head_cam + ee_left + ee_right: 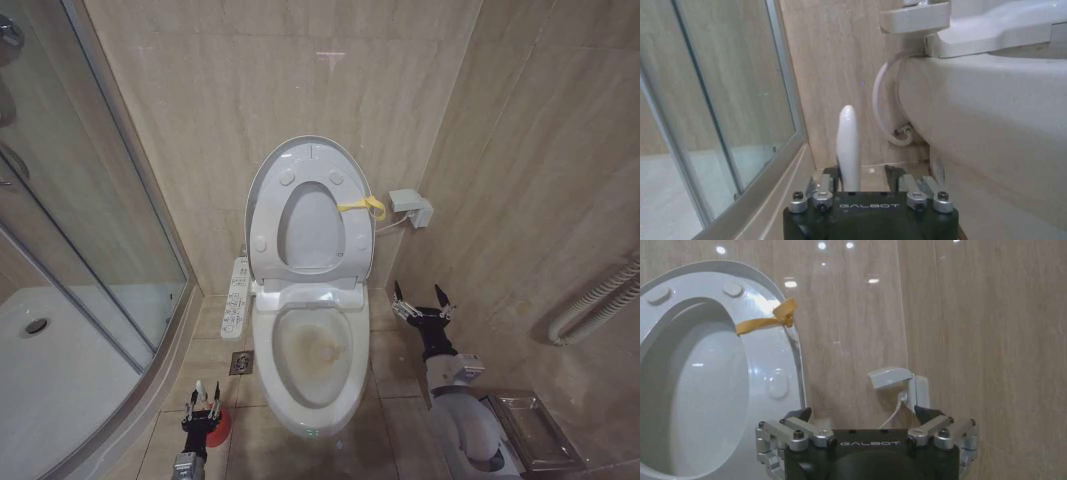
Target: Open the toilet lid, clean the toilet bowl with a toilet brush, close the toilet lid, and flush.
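A beige tiled floor [395,415] carries the toilet bowl [312,395], a red brush holder [221,428] beside it, and a floor drain [241,362].

Small bathroom, beige tiled walls [250,90], glass shower enclosure [90,230], toilet bowl [318,375] against the wall

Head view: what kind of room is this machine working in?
A small tiled bathroom, by the look of it: a toilet bowl with its toilet lid raised against the wall, a glass-walled shower tray on the left, and a toilet brush beside the bowl.
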`<state>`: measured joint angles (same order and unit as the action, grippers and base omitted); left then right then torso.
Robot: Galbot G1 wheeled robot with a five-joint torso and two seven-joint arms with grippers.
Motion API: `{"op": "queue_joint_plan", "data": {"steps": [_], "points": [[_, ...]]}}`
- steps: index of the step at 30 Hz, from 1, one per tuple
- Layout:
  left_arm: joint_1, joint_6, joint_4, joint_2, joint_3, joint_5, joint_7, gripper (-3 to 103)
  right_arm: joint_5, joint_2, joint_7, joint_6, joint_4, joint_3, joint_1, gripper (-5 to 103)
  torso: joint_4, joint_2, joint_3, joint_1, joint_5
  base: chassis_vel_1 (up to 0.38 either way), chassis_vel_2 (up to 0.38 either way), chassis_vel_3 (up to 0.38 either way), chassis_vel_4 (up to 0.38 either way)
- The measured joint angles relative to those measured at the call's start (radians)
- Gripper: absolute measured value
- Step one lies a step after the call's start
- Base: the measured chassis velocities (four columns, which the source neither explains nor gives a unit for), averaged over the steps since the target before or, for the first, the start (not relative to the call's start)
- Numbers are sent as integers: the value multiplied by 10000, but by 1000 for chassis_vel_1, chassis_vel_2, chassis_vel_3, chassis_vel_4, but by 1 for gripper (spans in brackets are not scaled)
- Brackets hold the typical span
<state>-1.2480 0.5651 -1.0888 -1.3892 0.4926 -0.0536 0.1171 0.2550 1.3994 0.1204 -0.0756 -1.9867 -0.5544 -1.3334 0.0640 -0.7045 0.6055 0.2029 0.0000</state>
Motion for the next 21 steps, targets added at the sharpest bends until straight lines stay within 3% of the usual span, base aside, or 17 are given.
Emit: {"op": "queue_joint_plan", "data": {"steps": [5, 6, 12, 13, 14, 21], "points": [[65, 62, 129, 35, 18, 22, -110, 53, 0, 0, 0, 0, 0, -1, 0, 100, 0, 0, 0, 0, 0, 0, 0, 0, 0], [58, 81, 129, 27, 20, 27, -123, 26, -1, 0, 0, 0, 0, 0, 0, 100, 0, 0, 0, 0, 1, 0, 0, 0, 0], [-221, 131, -354, -56, 21, 44, -148, 26, -1, 0, 0, 0, 0, 0, 0, 100, 0, 0, 0, 0, -1, 0, 0, 0, 0], [-304, 132, -531, -63, 22, 45, -148, 18, -1, 0, 0, 0, 0, 0, 0, 100, 0, 0, 0, 0, -1, 0, 0, 0, 0], [-304, 132, -531, -63, 22, 45, -148, 18, -1, 0, 0, 0, 0, 0, 0, 100, 0, 0, 0, 0, -1, 0, 0, 0, 0], [-1432, -242, -2931, -65, 259, 221, -100, 18, 0, 0, 0, 0, 0, 0, 0, 100, 0, 0, 0, 0, 0, 0, 0, 0, 0]]}}
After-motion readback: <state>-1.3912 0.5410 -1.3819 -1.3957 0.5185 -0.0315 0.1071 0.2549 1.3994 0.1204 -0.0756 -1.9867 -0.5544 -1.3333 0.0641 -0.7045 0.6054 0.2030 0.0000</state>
